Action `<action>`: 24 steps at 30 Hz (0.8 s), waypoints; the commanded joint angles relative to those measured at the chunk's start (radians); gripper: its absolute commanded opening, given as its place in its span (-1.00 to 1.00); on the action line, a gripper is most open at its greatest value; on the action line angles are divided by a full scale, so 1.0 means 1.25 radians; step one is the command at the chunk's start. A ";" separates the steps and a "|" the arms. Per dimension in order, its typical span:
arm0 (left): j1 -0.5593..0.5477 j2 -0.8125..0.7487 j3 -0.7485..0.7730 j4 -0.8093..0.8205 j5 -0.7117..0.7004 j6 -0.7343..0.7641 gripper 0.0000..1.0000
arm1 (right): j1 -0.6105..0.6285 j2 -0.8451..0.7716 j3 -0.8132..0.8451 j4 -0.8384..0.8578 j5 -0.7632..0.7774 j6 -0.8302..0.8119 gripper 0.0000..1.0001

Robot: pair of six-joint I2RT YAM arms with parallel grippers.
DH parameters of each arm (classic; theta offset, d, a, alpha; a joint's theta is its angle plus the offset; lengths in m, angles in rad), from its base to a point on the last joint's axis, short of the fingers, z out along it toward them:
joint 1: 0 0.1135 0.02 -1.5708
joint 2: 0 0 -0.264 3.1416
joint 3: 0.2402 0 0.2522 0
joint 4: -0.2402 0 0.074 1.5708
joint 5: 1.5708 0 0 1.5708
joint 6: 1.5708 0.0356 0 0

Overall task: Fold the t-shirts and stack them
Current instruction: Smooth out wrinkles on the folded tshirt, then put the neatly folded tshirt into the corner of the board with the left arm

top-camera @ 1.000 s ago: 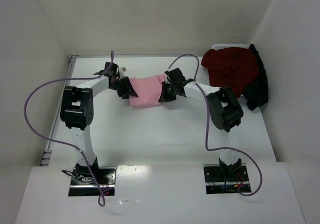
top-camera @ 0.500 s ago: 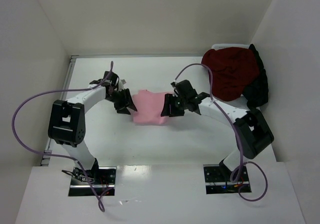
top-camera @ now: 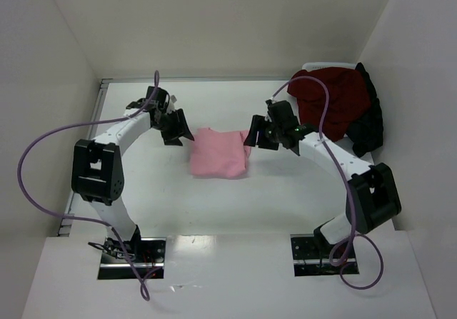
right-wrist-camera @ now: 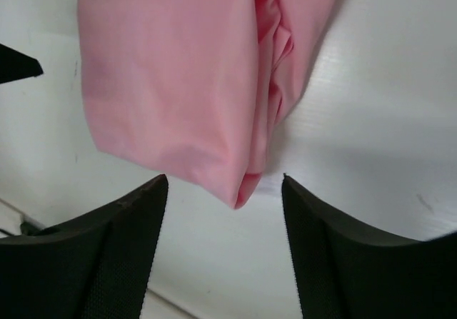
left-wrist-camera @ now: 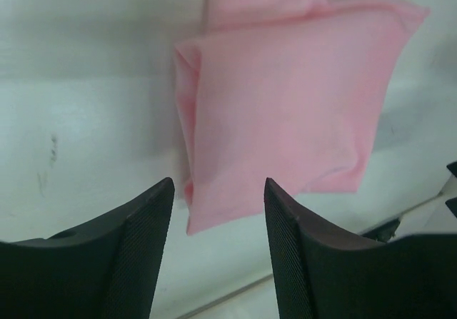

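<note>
Pink t-shirt [top-camera: 219, 154] is folded into a rough square and laid mid-table, so one's basically done. The dark red t-shirt [top-camera: 330, 101] and black t-shirt [top-camera: 370, 130] are heaped in the far right corner, not yet folded. The left gripper [top-camera: 181, 131] and right gripper [top-camera: 254, 136] are parked just beside the pink edges, spread wide, nothing pinched. Bare table [top-camera: 214, 205] is left up front, and the heap is hemmed in by walls.

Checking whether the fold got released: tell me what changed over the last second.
Both grippers let go of the pink t-shirt. A second ago they held it between them; now it lies folded on the table. The left gripper and right gripper stand open, drawn back to either side of it. The right arm's elbow swung out toward the near right. The maroon t-shirt and black t-shirt stayed heaped in the far right corner.
</note>
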 commanded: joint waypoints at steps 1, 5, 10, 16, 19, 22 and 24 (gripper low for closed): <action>0.031 0.053 0.054 0.037 -0.044 0.008 0.22 | -0.001 0.054 0.054 0.072 0.032 -0.010 0.30; 0.031 0.153 0.124 0.044 -0.051 0.024 -0.03 | -0.001 0.115 0.092 0.103 0.032 -0.017 0.06; 0.031 0.193 0.154 0.052 -0.024 0.046 0.35 | -0.001 0.165 0.129 0.093 0.032 -0.033 0.20; 0.031 0.154 0.093 0.080 0.024 0.084 0.91 | -0.001 0.184 0.121 0.102 0.032 -0.033 0.20; 0.031 0.146 0.049 0.133 0.120 0.092 0.97 | -0.008 0.201 0.130 0.094 0.032 -0.024 0.22; 0.031 0.155 0.005 0.163 0.157 0.083 0.97 | -0.026 0.201 0.151 0.058 0.024 -0.015 0.43; 0.023 0.155 -0.029 0.185 0.165 0.076 0.99 | -0.056 0.179 0.151 0.050 0.007 -0.006 0.52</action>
